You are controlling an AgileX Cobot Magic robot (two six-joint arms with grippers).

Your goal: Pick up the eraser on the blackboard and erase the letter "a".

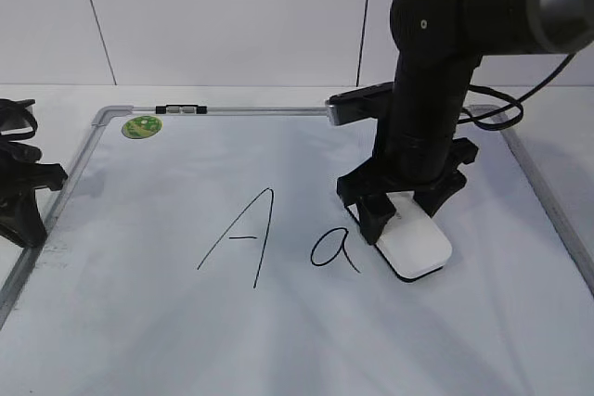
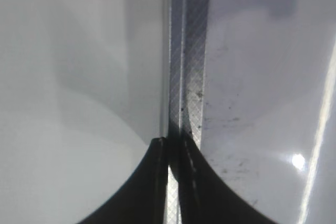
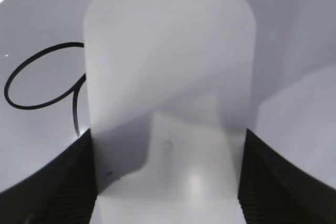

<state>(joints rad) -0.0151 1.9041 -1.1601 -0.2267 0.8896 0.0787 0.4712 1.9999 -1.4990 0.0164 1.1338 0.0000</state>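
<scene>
White blackboard [image 1: 278, 331] on a pale table, tiled wall behind; right gripper [image 1: 401, 210] clamps the eraser [image 1: 415, 242], left gripper [image 2: 173, 182] pinched closed

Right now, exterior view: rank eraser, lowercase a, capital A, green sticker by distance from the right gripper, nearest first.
1. eraser: between the jaws of the right gripper.
2. lowercase a: just left of it.
3. capital A: further left, mid-board.
4. green sticker: far top-left corner.

Bright, even overhead light; soft shadows pool under the right arm [image 1: 422, 127], glare spots fleck the blackboard [image 2: 298, 161], wrist views blurred.
</scene>
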